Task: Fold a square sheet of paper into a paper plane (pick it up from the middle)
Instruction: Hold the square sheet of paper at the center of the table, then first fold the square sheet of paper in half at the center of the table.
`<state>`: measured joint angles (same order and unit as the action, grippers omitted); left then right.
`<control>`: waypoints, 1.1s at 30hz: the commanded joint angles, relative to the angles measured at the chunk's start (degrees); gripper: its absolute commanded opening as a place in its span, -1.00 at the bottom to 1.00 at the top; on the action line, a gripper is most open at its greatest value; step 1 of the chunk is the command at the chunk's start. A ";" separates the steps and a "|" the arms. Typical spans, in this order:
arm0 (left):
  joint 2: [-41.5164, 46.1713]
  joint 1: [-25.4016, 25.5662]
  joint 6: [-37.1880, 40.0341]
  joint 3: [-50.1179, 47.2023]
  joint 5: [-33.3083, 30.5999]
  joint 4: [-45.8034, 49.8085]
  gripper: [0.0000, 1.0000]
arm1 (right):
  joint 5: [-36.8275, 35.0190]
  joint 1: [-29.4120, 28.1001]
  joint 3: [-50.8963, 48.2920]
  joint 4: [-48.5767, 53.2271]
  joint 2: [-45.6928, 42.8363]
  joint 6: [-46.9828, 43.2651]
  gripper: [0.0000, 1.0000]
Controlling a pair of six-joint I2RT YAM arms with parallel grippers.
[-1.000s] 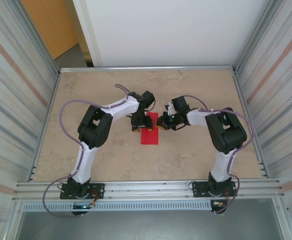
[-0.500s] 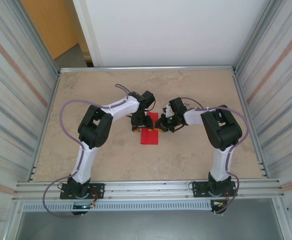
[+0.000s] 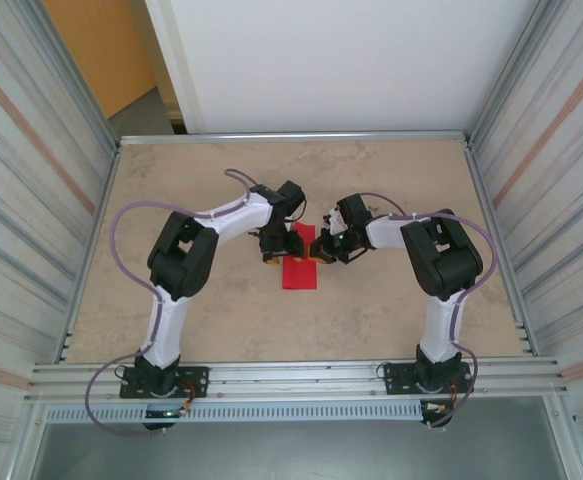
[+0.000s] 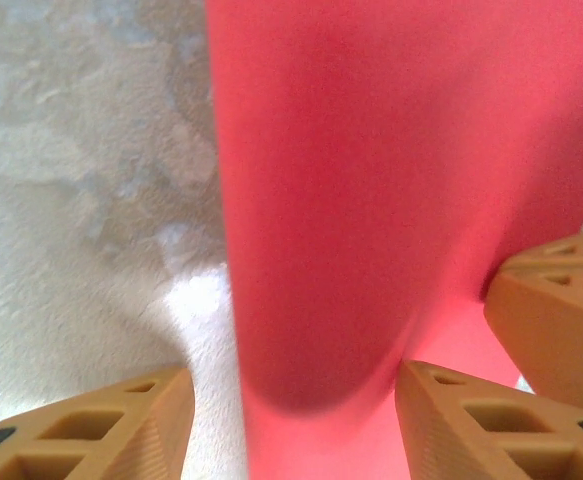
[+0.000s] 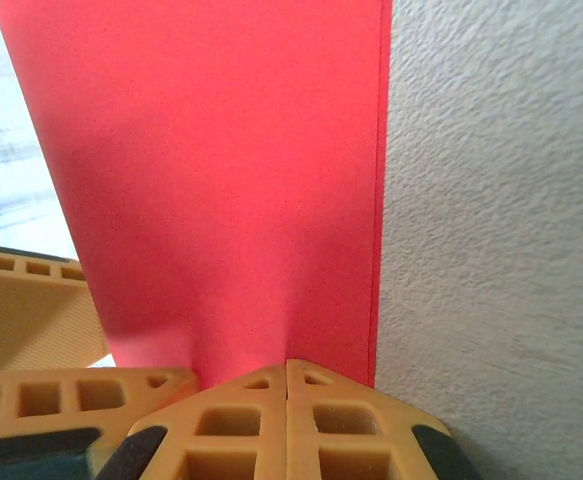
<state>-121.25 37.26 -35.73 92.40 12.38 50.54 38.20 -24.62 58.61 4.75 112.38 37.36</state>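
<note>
Beige table point(image 3: 181, 180), red paper point(image 3: 299, 272) between end effectors point(image 3: 274, 251) point(image 3: 322, 251)

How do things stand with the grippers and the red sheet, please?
Left gripper open, astride red sheet. Right gripper shut on its edge. Folding unfinished.

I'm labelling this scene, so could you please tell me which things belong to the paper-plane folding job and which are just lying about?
Job:
red paper sheet
left gripper, open astride it
right gripper, shut on its edge

Not part of it:
table
metal rail
corrugated side walls
</note>
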 commanded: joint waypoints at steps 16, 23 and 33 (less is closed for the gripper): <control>8.65 -1.83 1.84 -11.17 21.28 -22.34 -0.72 | -13.94 0.05 -3.33 10.93 8.53 -1.12 -0.98; 4.62 -2.07 4.56 -11.71 20.75 -23.71 -0.92 | -14.51 -0.42 -2.80 12.27 9.15 -1.05 -0.98; 1.54 -4.76 8.41 -15.46 21.23 -24.39 -0.99 | -17.28 -0.51 -1.92 16.23 10.72 -1.03 -0.98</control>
<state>-118.98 33.41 -30.17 78.41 32.18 26.44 38.81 -24.49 60.93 8.75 114.15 36.82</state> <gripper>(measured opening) 0.067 0.060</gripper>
